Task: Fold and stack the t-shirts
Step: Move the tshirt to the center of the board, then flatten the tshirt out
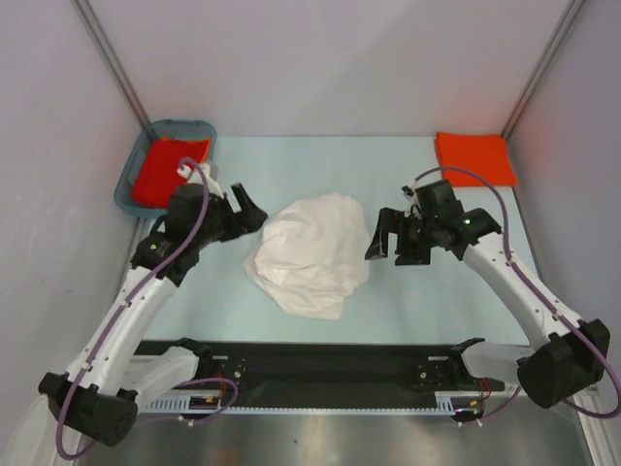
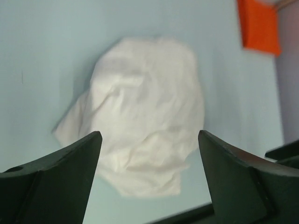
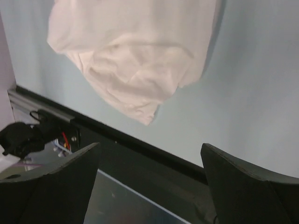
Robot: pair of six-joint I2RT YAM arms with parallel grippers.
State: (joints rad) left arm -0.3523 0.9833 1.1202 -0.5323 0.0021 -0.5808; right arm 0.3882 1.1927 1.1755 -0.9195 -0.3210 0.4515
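- While both pairs of fingers stand spread wide and hold nothing, the white t-shirt (image 1: 310, 254) lies as a soft, rumpled heap in the centre of the worktop (image 1: 437, 301). Its outline is rounded and its cloth has many shallow creases.
- The left fingers (image 1: 248, 212) are of black hard plastic with wedge-shaped tips. They are at 9 o'clock from the heap, near it but apart from it.
- The right fingers (image 1: 388, 238), of the same kind, are at 3 o'clock from the heap, just beside its edge.
- The folded orange-red t-shirt (image 1: 473, 157) makes a flat, neat rectangle at 1 o'clock, in the far corner of the worktop.
- The second orange-red t-shirt (image 1: 167, 167) lies inside the teal basket (image 1: 124, 192) at 11 o'clock. The basket is of glossy plastic with rounded corners.
- The worktop is pale blue-green, matt and smooth. A black rail (image 1: 320, 364) runs along its near edge at 6 o'clock.
- Plain pale grey walls (image 1: 320, 68) close three sides, and thin metal struts join them in the far corners.
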